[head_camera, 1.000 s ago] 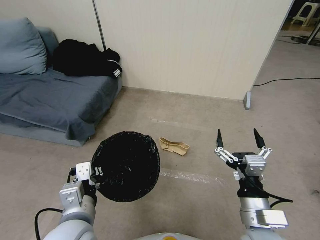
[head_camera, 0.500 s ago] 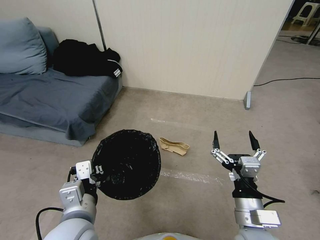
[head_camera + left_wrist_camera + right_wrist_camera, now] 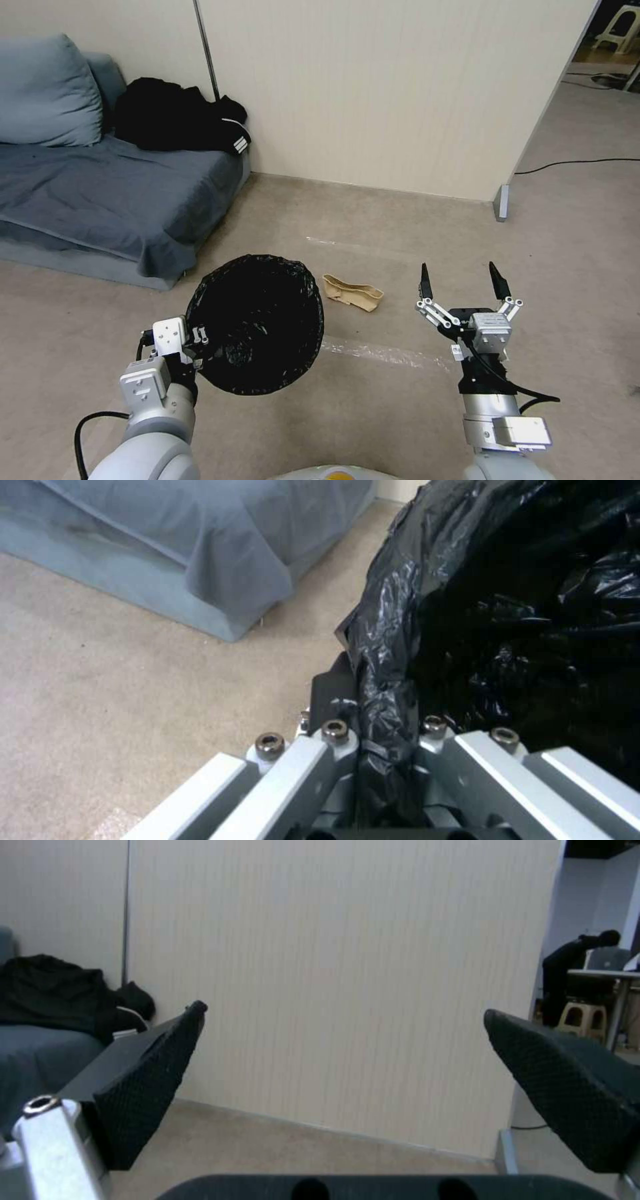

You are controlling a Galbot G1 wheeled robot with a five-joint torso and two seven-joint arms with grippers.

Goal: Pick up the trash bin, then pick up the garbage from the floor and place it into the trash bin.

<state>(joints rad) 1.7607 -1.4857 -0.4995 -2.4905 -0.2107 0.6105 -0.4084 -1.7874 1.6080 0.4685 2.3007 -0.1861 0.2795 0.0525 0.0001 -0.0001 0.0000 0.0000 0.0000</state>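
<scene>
A: Bin point(image 3: 257, 325) status? Left gripper point(image 3: 198, 338) is clamped on its rim, bin held off the floor, just left of the paper bag point(image 3: 353, 293).

B: Right gripper point(image 3: 460, 287), jaws spread, sits right of that bag. Come down straight over it.

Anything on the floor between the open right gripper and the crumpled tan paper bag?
Nothing: in the head view, bare carpet runs between the right gripper and the paper bag. A strip of clear tape lies nearer the robot, outside that stretch.
</scene>
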